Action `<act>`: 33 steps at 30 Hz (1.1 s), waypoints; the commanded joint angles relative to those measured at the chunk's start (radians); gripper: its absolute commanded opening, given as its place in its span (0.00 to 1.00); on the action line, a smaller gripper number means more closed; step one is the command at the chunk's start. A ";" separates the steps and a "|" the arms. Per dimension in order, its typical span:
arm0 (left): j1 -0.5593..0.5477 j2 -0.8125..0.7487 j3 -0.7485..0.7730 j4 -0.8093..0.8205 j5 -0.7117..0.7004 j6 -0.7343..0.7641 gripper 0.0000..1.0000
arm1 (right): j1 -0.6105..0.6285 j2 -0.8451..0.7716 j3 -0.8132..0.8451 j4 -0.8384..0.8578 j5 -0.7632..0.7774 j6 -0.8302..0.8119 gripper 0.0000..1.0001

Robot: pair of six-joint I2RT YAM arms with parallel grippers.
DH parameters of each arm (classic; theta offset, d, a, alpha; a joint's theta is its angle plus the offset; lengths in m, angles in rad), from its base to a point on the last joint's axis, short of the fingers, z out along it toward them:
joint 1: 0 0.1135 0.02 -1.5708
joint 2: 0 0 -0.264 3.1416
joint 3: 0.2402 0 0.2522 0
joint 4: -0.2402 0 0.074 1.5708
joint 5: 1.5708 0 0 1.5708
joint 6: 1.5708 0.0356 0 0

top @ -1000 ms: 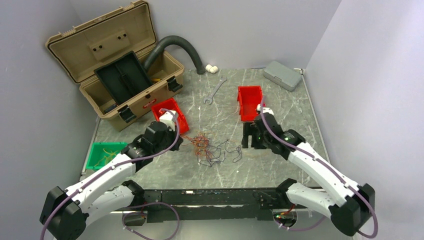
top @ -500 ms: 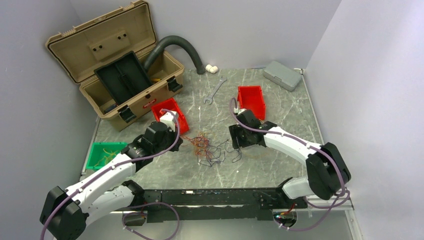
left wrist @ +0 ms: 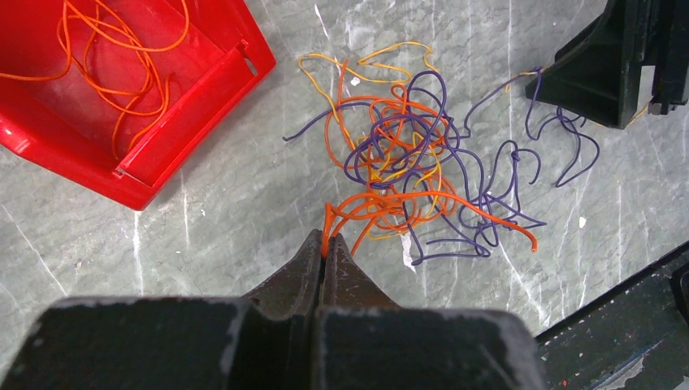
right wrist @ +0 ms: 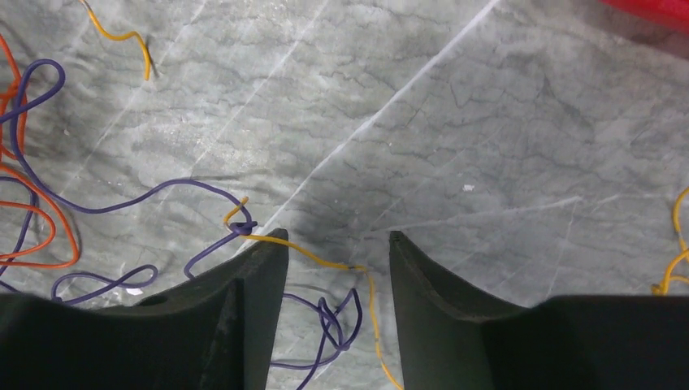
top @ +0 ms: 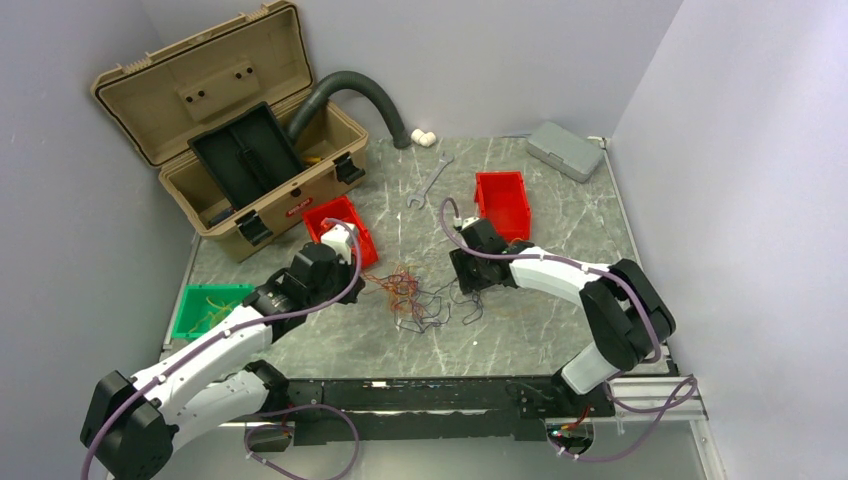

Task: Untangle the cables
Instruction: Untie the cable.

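Well, nearest the arm bases, a green bin (top: 205,308) sits at the left edge of the table with what look like a few thin yellowish strands in it, too small to tell for sure. Just beyond it, the left gripper (left wrist: 326,242) is clamped tight on a bunch of orange strands (left wrist: 431,197) that arch over the clump. Across from it, the right gripper (right wrist: 337,248) has its fingers spread apart, straddling a yellow wire (right wrist: 313,253) that lies flat on the marble and is snagged with a purple one just to the side. Nothing is gripped there.

Between the two grippers lie the cables (top: 415,290), orange, yellow and purple strands looped through each other in one loose knot, with a few purple tails trailing towards the right arm.

Further back, a red bin (left wrist: 187,114) beside the left arm already holds several loose orange wires (left wrist: 122,73), well apart from the knot. A second red bin (top: 502,200) stands past the right arm, and I cannot see what is in it.

By my reckoning the job is partly under way: some orange strands are sorted out, but the main clump is nowhere near separated, so most of the pulling apart is left.
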 commanded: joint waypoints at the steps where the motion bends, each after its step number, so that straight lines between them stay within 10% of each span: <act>1: -0.004 -0.003 0.044 0.008 0.011 0.013 0.00 | 0.005 0.011 0.021 0.078 0.005 0.000 0.44; 5: -0.006 -0.011 0.049 -0.004 0.014 0.014 0.00 | 0.006 0.003 0.000 0.106 0.018 0.013 0.09; 10: -0.021 -0.008 0.062 -0.017 0.010 0.020 0.12 | 0.010 -0.132 -0.052 0.139 0.030 0.021 0.01; 15: -0.105 0.041 0.114 -0.043 -0.069 0.031 0.25 | 0.010 -0.232 -0.054 0.094 0.021 0.008 0.00; 23: -0.152 0.058 0.138 0.003 -0.087 0.006 0.73 | 0.010 -0.364 -0.051 0.001 0.007 0.021 0.00; 33: -0.170 0.134 0.190 0.049 -0.032 -0.003 0.95 | 0.010 -0.543 -0.027 -0.080 0.002 0.083 0.00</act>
